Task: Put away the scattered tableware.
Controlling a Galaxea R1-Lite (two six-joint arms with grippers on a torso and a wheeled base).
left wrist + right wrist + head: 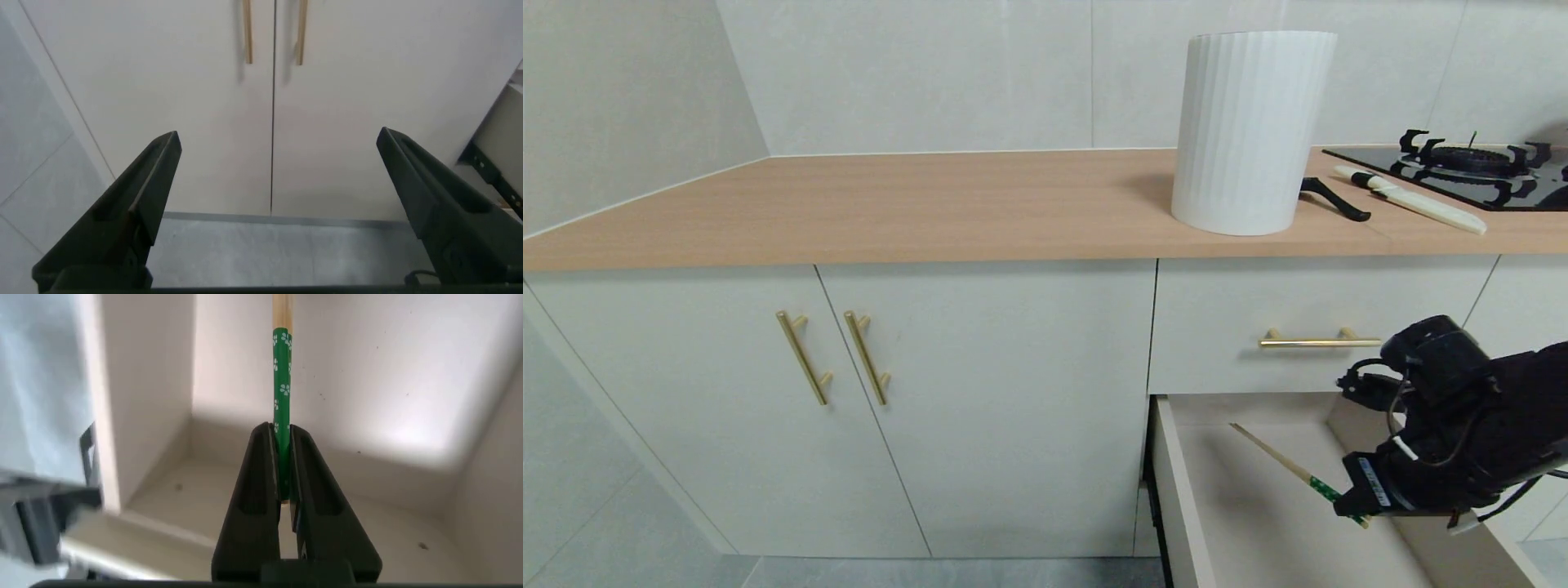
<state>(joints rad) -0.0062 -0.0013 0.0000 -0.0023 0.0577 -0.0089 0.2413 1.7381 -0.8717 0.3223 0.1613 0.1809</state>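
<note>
1. Head view: the right gripper (1357, 508) hangs over the open drawer (1174, 478), its fingers clenched on the green-patterned end of a chopstick (1286, 465). I cannot tell whether this is a single stick or a pair pressed together. From the fingertips, the pale wooden shaft runs up and away toward the drawer's back left corner, above the drawer floor. Above the gripper is the shut upper drawer with its gold handle (1319, 340). Higher again, on the wooden countertop (931, 204), stand a tall white ribbed container (1250, 131), a black-handled utensil (1336, 201) just beside it, and a white knife (1414, 201) near the black hob (1462, 167). Well off to the gripper's left are two cabinet doors with slanted gold handles (803, 357).

2. Left wrist view: the left gripper (277, 137) is released, its two dark fingers (139, 204) spread wide with nothing between them. Ahead of it are the shut cabinet doors (368, 122), and the seam between them lines up with the gap between the fingers. The two gold handles (246, 33) sit beyond the fingertips, and grey floor (278, 245) lies below.

3. Right wrist view: the right gripper is clamped on the chopstick (282, 351). The green band with white prints starts at the fingertips (265, 449) and the bare wood continues beyond them. The pale inside of the drawer (392, 392) lies ahead of and beneath the gripper.
</note>
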